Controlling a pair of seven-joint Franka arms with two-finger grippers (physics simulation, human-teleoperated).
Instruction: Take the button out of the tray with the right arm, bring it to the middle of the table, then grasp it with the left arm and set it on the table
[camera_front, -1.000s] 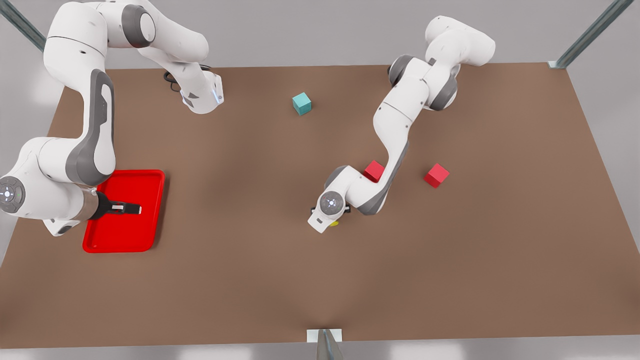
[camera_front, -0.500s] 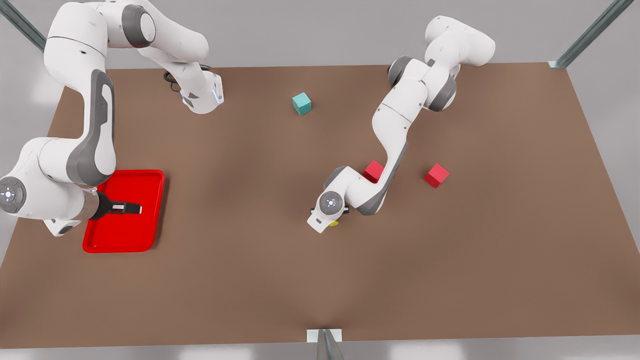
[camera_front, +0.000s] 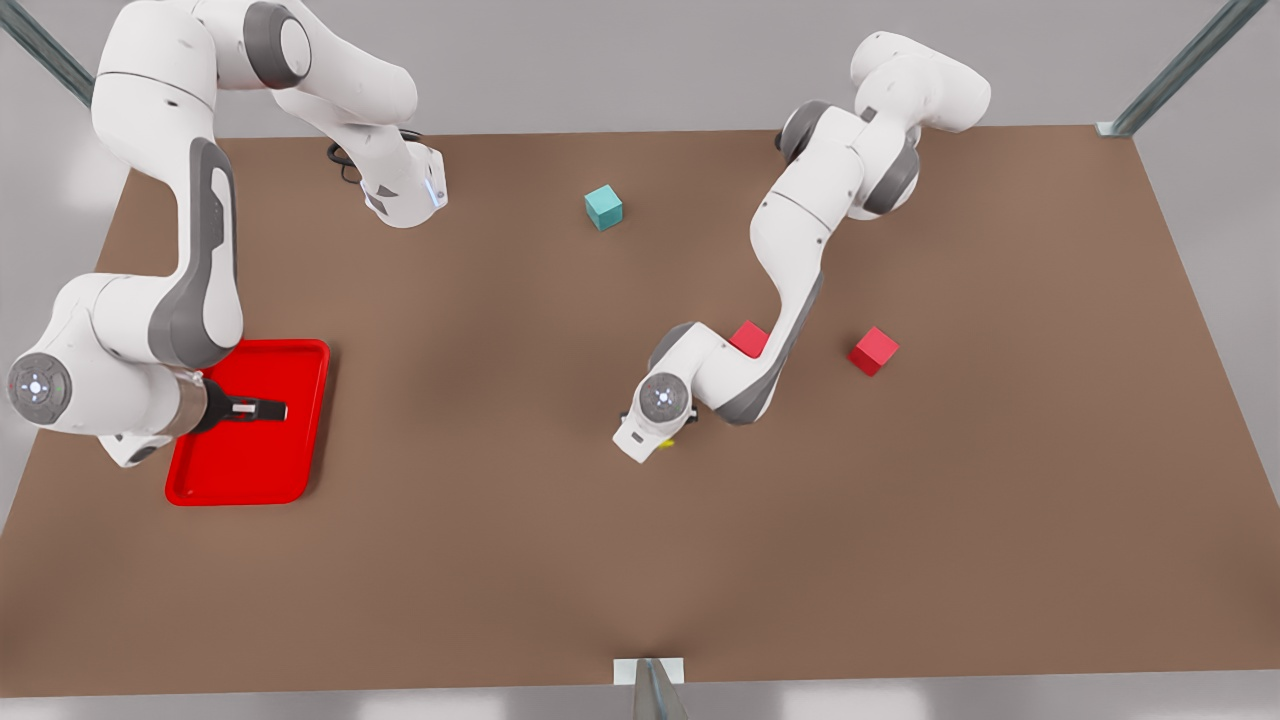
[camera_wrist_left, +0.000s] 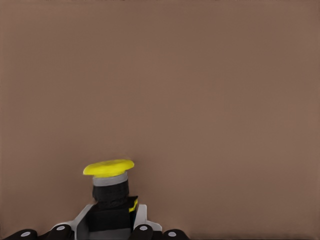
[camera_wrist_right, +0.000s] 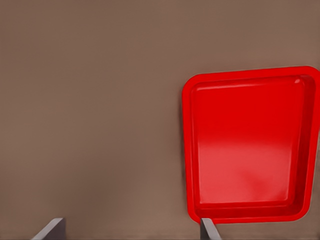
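Note:
The button (camera_wrist_left: 109, 180), a black body with a round yellow cap, sits between the fingers of my left gripper (camera_wrist_left: 112, 222), which is shut on it just above the brown table (camera_wrist_left: 210, 100). In the front view this gripper (camera_front: 655, 440) is near the table's middle, and a sliver of the yellow button (camera_front: 666, 443) peeks out beside the wrist. My right gripper (camera_front: 262, 410) hovers over the red tray (camera_front: 290, 470) at the front view's left. Its fingers (camera_wrist_right: 55, 229) stand wide apart and open, with nothing between them. The tray (camera_wrist_right: 245, 150) has nothing in it.
One red cube (camera_front: 748, 339) lies partly behind the left arm's forearm and another red cube (camera_front: 873, 350) sits to its right. A teal cube (camera_front: 603, 207) rests near the far edge. A metal frame post (camera_front: 655, 690) stands at the near edge.
The left wrist has shifted slightly toward the far side with the button, so less of the yellow cap shows. The right arm has also drifted a little toward the far side over the tray.

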